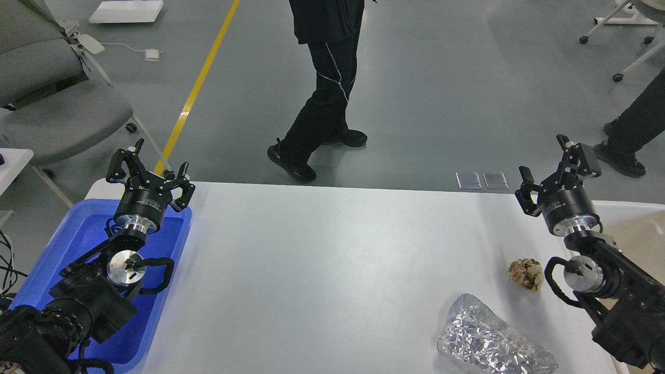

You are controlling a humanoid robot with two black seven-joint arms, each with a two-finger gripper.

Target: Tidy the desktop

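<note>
The white bench (332,259), the desktop to be tidied, fills the lower middle of the view, its far edge meeting the grey floor (441,93). A blue plastic tray (78,234) sits at its left end and a beige rimmed bin (636,228) at its right. A person in black trousers (322,104) stands on the floor beyond the far edge. A crumpled silver foil bag (491,340) lies near the front right of the bench; just beyond it sits a small ball of crumpled brown paper (527,274), apart from the bag. The left tool (150,166) hangs above the tray, fingers spread and empty. The right tool (552,167) hangs over the bench's right end, fingers also spread, holding nothing.
</note>
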